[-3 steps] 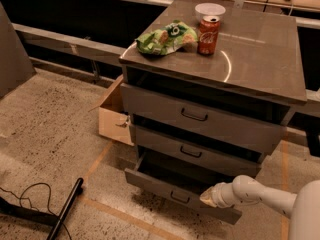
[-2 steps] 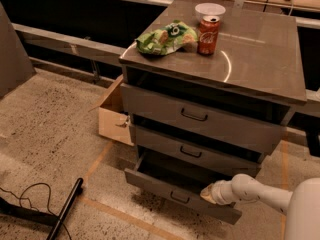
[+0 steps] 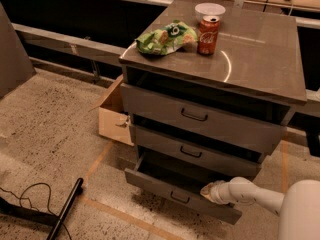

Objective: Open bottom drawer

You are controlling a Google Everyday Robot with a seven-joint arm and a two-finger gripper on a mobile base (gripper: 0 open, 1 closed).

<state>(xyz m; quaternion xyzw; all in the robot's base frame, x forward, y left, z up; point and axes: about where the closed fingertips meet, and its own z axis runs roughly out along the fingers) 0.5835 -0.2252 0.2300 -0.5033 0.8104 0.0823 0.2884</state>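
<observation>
**If the pull skews, the drawer may jam**

Nearest, the gripper (image 3: 212, 191) rests at the top edge of the bottom drawer (image 3: 150, 182), which is partly pulled out; its hold I cannot tell. Farther up, a jolt could topple the soda can (image 3: 208, 35).

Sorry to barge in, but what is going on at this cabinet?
The robot's gripper is at the top edge of the bottom drawer, right of its handle. That drawer stands partly pulled out; the middle drawer and top drawer sit further in. A soda can and green bag rest on the cabinet top.
</observation>
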